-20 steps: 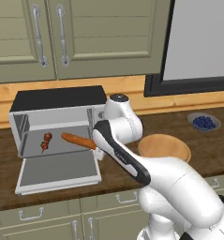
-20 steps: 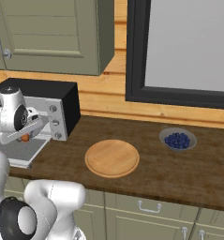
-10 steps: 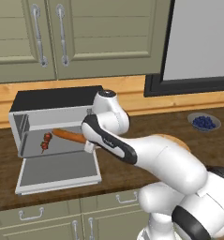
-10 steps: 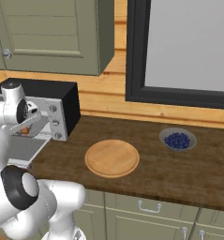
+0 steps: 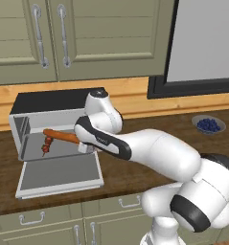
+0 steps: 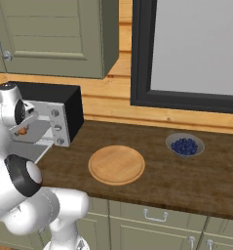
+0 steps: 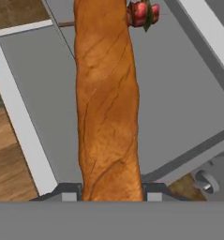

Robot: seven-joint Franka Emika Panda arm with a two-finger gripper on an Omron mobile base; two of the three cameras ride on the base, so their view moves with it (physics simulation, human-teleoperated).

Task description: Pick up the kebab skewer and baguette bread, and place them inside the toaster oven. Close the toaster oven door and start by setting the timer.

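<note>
Inside the one toaster oven point(image 5: 37, 125), the end effector point(image 7: 111, 192) grips one baguette bread point(image 7: 106, 98) beside one kebab skewer point(image 5: 46, 143); its door point(image 5: 58, 173) lies open on the worktop point(image 6: 186, 171).

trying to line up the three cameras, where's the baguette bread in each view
Left base view: the baguette bread reaches left from the arm into the toaster oven, above the kebab skewer.
Right base view: I cannot make it out at the oven mouth behind the arm.
Hand view: it runs up the middle, skewer at top.
Shared landmark: the open toaster oven door.
</note>
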